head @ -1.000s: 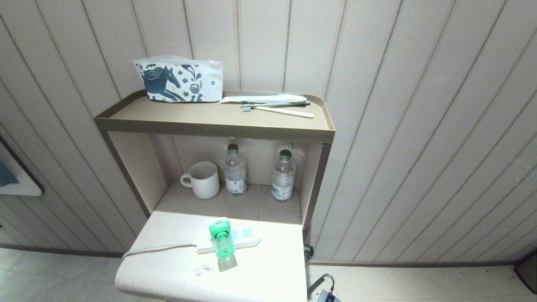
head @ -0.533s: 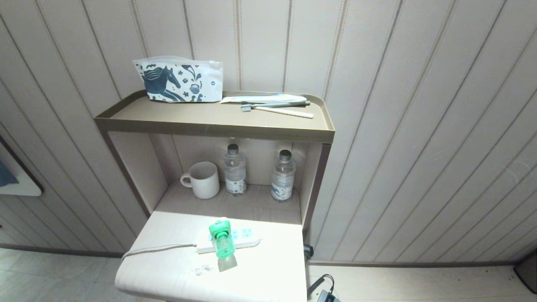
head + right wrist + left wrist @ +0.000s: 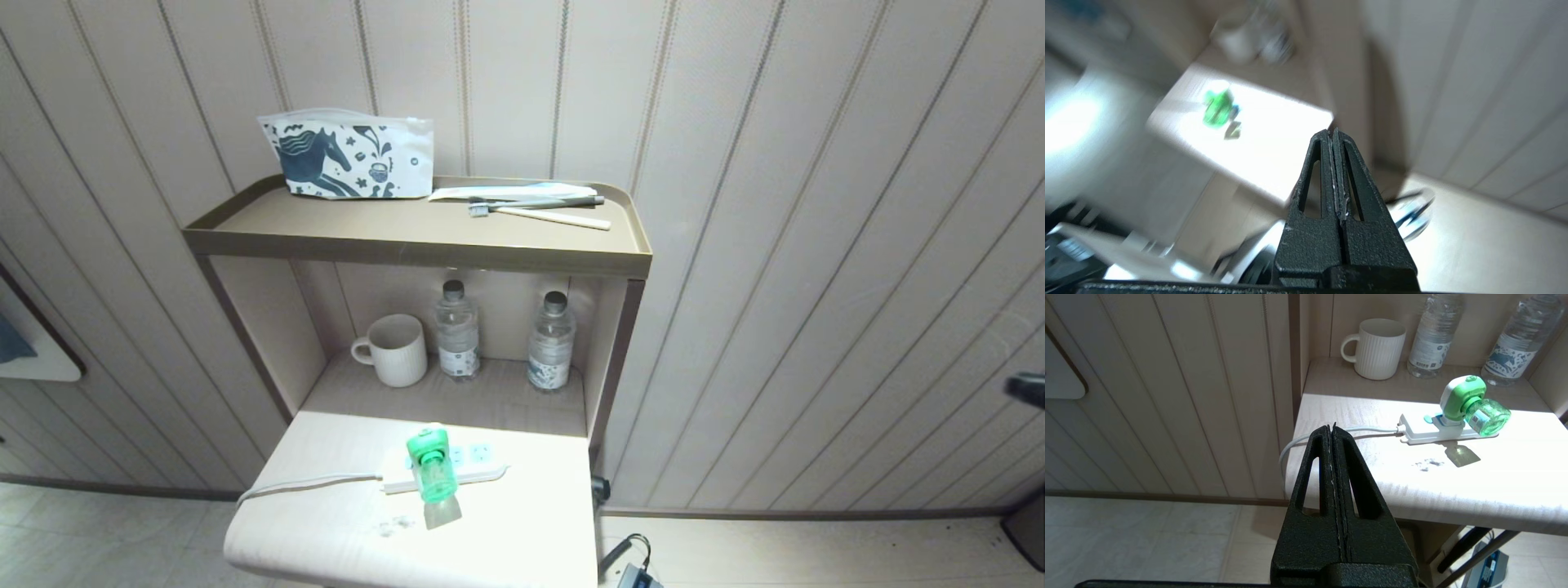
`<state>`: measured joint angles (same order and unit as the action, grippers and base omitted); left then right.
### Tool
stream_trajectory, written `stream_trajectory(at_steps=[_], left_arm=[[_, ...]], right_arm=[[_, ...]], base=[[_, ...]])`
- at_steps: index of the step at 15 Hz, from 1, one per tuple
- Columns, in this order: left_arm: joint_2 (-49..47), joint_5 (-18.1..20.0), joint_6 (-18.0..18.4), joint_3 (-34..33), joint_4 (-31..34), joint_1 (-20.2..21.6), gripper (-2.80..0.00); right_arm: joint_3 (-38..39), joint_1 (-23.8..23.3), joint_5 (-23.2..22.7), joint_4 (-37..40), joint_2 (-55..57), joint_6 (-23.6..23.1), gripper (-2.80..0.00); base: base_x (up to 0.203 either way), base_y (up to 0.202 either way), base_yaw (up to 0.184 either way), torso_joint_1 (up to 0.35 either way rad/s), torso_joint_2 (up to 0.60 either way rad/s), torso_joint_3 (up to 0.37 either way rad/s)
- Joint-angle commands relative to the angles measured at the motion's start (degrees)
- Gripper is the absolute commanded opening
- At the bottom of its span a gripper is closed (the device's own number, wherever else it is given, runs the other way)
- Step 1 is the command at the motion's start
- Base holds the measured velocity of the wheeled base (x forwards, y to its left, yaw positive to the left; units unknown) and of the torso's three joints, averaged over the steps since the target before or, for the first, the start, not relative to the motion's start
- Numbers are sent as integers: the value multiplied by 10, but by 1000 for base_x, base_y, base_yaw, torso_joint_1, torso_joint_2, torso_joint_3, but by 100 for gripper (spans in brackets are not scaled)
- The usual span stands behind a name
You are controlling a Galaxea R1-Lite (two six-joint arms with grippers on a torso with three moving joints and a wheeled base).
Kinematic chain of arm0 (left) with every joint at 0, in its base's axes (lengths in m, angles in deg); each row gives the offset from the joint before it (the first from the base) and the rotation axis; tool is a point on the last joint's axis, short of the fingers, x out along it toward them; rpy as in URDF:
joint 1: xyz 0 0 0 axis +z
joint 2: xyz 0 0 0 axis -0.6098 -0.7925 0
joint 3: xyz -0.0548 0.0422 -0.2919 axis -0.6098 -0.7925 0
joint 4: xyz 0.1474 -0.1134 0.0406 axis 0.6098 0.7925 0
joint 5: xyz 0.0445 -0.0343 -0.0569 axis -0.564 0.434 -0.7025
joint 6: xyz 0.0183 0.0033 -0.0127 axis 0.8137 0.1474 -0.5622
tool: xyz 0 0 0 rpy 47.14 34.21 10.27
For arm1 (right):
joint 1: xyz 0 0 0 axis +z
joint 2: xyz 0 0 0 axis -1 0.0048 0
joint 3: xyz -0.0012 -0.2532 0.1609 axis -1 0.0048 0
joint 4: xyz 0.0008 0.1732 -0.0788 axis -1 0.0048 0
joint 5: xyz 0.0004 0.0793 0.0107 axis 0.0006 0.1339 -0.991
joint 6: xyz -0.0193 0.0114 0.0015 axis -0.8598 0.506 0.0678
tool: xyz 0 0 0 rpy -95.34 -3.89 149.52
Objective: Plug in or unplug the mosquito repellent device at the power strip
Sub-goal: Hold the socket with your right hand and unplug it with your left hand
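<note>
**Inspector:** Your table (image 3: 522, 539) carries the power strip (image 3: 482, 471) lying flat, cord (image 3: 302, 484) trailing off its left edge. The mosquito repellent device (image 3: 431, 467) sits plugged into that strip, bottle tilted toward you.

**Operator:** And the claws?

**Inspector:** Your left claw (image 3: 1334, 428) is closed and empty, off the table's left edge. Your right claw (image 3: 1333, 132) is closed, empty, well right of the table.

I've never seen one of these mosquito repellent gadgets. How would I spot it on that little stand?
Find the brown shelf unit against the panelled wall, then the pale tabletop jutting out below it. A white power strip lies there, and the mosquito repellent device stands plugged into it. It is the only bright green thing, far shorter than the two clear water bottles behind.
</note>
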<state>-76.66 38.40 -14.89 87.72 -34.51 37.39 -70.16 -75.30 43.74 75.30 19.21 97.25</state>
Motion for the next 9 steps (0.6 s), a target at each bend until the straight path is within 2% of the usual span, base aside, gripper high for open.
stream_trajectory(at_steps=[1,3,5,6,9], left_arm=[[-1,0,0,0,0,0,-280],[0,-1,0,0,-1,0,-280],[0,0,0,0,-1,0,-280],[0,-1,0,0,-1,0,-280],[0,-1,0,0,0,0,-280]], right_arm=[[-22,98,10,3,155,9,-280],[-32,208,73,5,254,26,-280],[-35,282,148,-27,321,40,-280],[-34,295,173,-60,335,46,-280],[-33,301,176,-68,376,45,-280]], base=[[0,0,0,0,0,0],[0,0,0,0,0,0],[0,0,0,0,0,0],[0,0,0,0,0,0],[0,0,0,0,0,0]])
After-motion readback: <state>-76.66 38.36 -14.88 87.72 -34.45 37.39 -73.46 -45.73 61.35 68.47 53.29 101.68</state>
